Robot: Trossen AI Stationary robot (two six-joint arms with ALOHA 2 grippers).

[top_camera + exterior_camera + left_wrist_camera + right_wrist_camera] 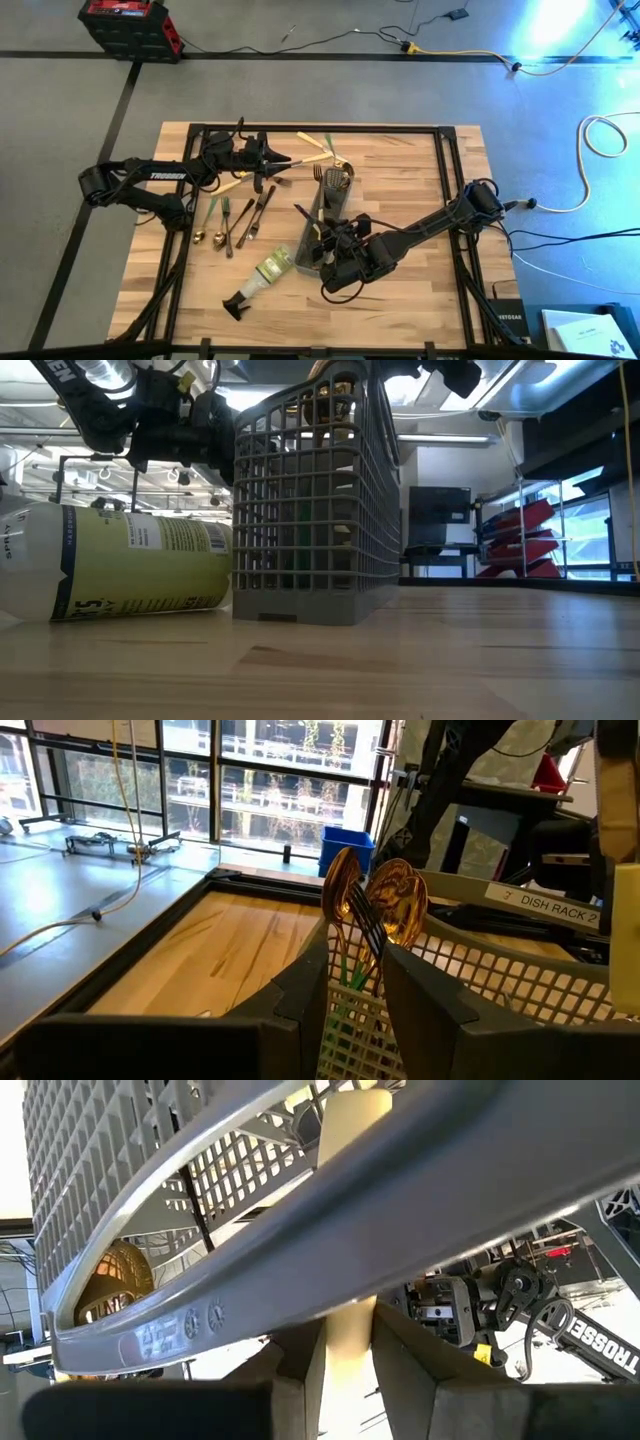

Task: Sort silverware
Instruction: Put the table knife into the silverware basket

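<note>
So the caddy [322,222] is a grey plastic mesh basket sitting mid-frame on the pale wood-plank table [420,170] in the high view, long and narrow, with a few gold spoons [385,900] and a dark fork standing upright in its far end.

The right gripper [330,262] is down at the near end of the caddy, lower middle of the overhead shot. In its wrist view the fingers [300,1380] are pinched on a smooth cream handle [350,1335] that runs up past the caddy's rim; the business end is cut off behind the rim, so I can't say if it's a knife, fork or spoon.

The left gripper [268,157] is at the upper left of the table, next to a cream-handled piece [312,157] near the top edge. Can't tell from any view whether its fingers are spread or closed.

The rest of the loose silverware [240,215] lies flat left of the caddy: dark bronze forks, a green-handled one, a gold spoon. A clear spray bottle [262,275] with a yellow-green label lies on its side just lower left of the caddy.
</note>
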